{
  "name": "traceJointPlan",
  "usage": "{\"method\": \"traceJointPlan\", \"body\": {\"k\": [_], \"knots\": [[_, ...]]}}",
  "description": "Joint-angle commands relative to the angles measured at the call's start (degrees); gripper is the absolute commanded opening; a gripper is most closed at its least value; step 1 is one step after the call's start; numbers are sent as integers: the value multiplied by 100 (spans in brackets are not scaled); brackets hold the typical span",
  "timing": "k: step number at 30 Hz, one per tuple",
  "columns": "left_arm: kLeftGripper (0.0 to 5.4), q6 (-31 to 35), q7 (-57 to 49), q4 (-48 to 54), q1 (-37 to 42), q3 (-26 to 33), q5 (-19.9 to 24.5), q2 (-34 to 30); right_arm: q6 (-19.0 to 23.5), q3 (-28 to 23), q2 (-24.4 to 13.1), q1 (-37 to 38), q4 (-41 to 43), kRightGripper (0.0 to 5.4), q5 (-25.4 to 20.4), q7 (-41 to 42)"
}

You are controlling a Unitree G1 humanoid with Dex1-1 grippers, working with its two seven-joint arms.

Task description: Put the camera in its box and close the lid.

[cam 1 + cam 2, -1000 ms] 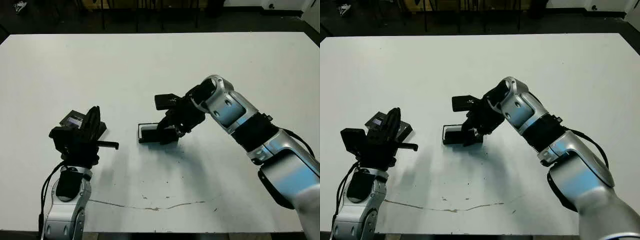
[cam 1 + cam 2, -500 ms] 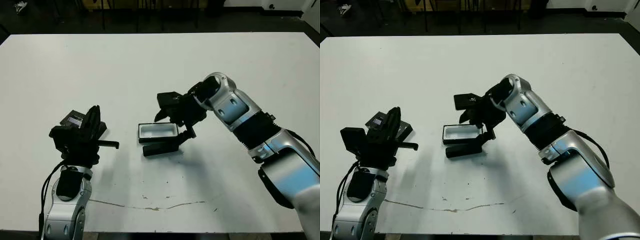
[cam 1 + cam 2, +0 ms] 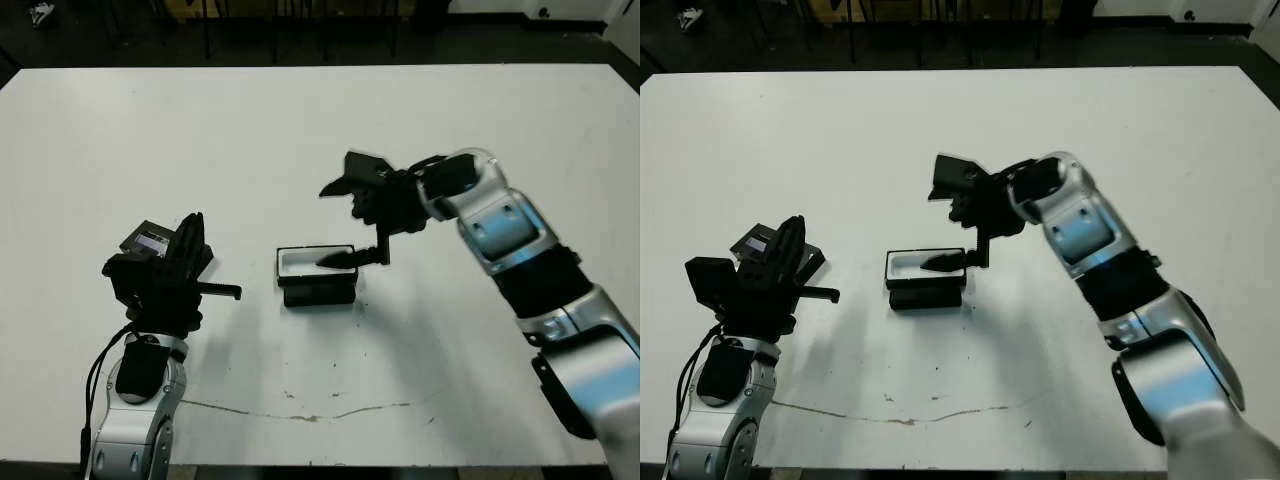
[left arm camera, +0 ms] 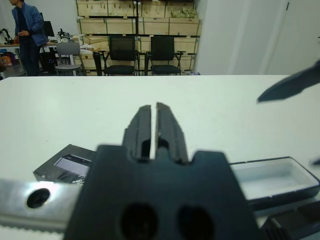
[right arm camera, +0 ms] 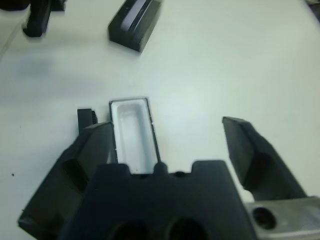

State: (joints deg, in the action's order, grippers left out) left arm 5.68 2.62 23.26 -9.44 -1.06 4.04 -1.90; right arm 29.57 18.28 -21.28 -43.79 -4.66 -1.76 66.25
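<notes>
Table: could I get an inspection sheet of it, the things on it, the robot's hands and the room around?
Surface: white table, thin dark scuff line near the front edge.
Job's things: box open, white hollow empty; camera lying on the table along the box's near side; lid flat on the table by the left hand.
Clutter: nothing seen.
Hands: left hand shut, empty; right hand open, empty, above the box.
Cables: black cable along the left arm.
Surroundings: chairs, stacked crates, a person beyond the table.
</notes>
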Motion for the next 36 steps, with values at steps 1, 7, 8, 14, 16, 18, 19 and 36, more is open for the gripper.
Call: {"method": "traceJointPlan", "body": {"k": [1, 7, 8, 14, 16, 18, 19, 36], "knots": [[0, 25, -6, -65, -85, 21, -25, -10, 92, -425, -324, 478, 484, 421, -294, -199], [0, -19, -2, -67, -103, 19, -45, -31, 128, -1258, -719, 1209, 1019, 310, -963, -465], [0, -13, -1, -63, -106, 22, -45, -35, 234, -1411, -822, 1382, 1167, 291, -1058, -539], [0, -4, 27, -65, -108, 52, 3, -55, 34, -1824, -1170, 2195, 1373, 180, -1495, -578], [0, -1, 22, -55, -121, 52, -2, -58, 53, -1846, -1215, 2426, 1478, 145, -1587, -649], [0, 14, 15, -45, -133, 57, -3, -55, 198, -1829, -1263, 2608, 1583, 107, -1724, -671], [0, 30, 12, -35, -138, 60, 0, -54, 193, -1798, -1293, 2676, 1606, 106, -1776, -630], [0, -38, 38, -74, -191, 77, -63, -89, -895, -510, -1141, 1653, -722, 376, -1678, 1256]]}}
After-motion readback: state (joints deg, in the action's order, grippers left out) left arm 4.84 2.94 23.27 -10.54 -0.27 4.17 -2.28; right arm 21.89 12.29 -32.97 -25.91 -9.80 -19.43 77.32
